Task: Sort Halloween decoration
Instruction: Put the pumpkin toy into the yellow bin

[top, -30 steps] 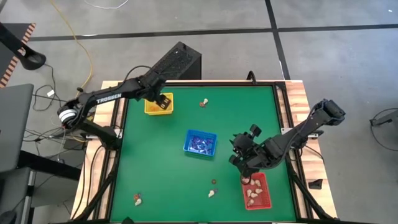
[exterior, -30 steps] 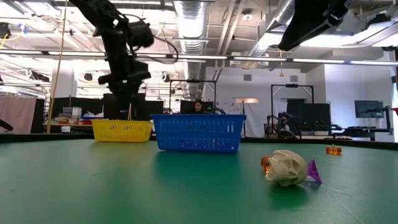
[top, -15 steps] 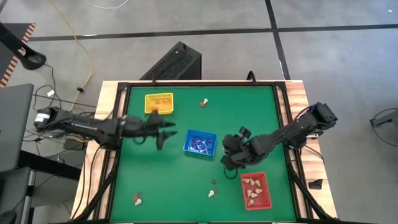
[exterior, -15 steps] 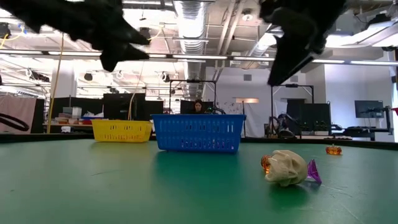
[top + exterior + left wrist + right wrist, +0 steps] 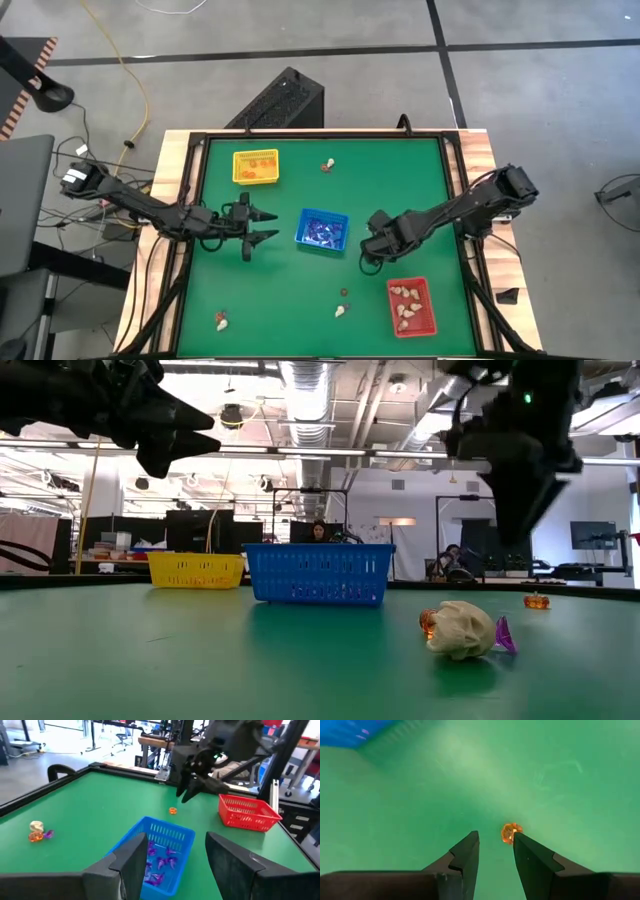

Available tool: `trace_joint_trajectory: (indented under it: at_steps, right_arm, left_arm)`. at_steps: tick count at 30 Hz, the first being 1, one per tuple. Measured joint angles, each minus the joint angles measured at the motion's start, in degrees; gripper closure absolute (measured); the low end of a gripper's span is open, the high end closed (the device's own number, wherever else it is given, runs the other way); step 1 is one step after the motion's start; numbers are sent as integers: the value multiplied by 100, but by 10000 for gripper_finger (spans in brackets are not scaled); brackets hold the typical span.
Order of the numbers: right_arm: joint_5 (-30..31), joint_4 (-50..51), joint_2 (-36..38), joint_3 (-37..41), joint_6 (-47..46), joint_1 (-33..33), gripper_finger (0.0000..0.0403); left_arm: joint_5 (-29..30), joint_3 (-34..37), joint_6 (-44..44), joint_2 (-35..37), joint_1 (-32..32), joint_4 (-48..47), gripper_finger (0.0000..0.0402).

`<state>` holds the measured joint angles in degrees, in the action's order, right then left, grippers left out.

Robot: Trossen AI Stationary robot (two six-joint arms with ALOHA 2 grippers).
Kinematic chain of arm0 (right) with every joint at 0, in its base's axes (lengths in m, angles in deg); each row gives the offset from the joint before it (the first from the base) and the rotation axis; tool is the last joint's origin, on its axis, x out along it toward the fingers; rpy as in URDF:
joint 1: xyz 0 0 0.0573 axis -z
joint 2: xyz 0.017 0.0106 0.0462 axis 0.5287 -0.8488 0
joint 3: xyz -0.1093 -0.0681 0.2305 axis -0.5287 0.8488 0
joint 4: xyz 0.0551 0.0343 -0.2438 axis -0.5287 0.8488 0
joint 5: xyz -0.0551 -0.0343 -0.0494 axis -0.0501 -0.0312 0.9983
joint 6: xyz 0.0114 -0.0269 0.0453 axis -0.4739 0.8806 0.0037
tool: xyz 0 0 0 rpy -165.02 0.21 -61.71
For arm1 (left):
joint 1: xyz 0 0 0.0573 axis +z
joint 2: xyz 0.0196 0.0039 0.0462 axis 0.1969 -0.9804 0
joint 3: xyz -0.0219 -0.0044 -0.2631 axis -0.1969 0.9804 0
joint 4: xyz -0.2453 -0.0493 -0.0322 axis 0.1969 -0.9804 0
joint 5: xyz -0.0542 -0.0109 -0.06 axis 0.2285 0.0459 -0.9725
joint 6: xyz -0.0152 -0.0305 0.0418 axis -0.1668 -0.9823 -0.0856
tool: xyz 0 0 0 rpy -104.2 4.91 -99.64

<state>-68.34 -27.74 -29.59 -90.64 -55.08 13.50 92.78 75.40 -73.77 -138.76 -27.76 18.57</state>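
Observation:
The Halloween decoration is scattered as tiny trinkets: an orange one [image 5: 510, 832] on the green mat just past my right gripper's fingertips, a cream one [image 5: 341, 310] near the front edge, and others [image 5: 328, 165] [image 5: 222, 319]. My right gripper [image 5: 372, 256] points steeply down between the blue tray [image 5: 322, 230] and the red tray [image 5: 412, 305], open and holding nothing [image 5: 496, 840]. My left gripper [image 5: 262, 227] hangs level just left of the blue tray, open and pointing at it [image 5: 176, 837].
The yellow tray [image 5: 255, 166] at the far left holds orange pieces. The blue tray [image 5: 160, 855] holds purple ones and the red tray [image 5: 247, 812] cream ones. A cream trinket with orange and purple bits [image 5: 460, 628] lies on the mat. Raised black rails border the table.
My left gripper has swung away from over the yellow tray toward the near edge, risen a little, and tipped from pointing down to level, beside the blue tray. My right gripper has stayed near the red tray's far corner, but sunk and rolled.

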Motion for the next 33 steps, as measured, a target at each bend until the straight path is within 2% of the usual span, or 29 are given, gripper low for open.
trace_joint_trajectory:
  at_steps: [5, 12, 17, 25, 33]
  right_arm:
    - [-293, -254, 2, 398, -5, 396, 251]
    - [-720, -703, 11, 827, 264, 769, 251]
    - [-868, -756, 10, 1009, 312, 807, 251]
    - [-1079, -1443, 33, 1484, 456, 852, 251]
    - [-1126, -1501, 26, 1491, 465, 850, 253]
  left_arm:
    - [-314, -2, 32, 0, 0, -82, 211]
    - [-365, -4, -52, 0, 2, -170, 211]
    - [-455, -4, -71, 0, 2, -166, 211]
    - [-453, -4, -113, 0, 2, -133, 211]
    - [-451, -7, -128, 0, 2, -129, 211]
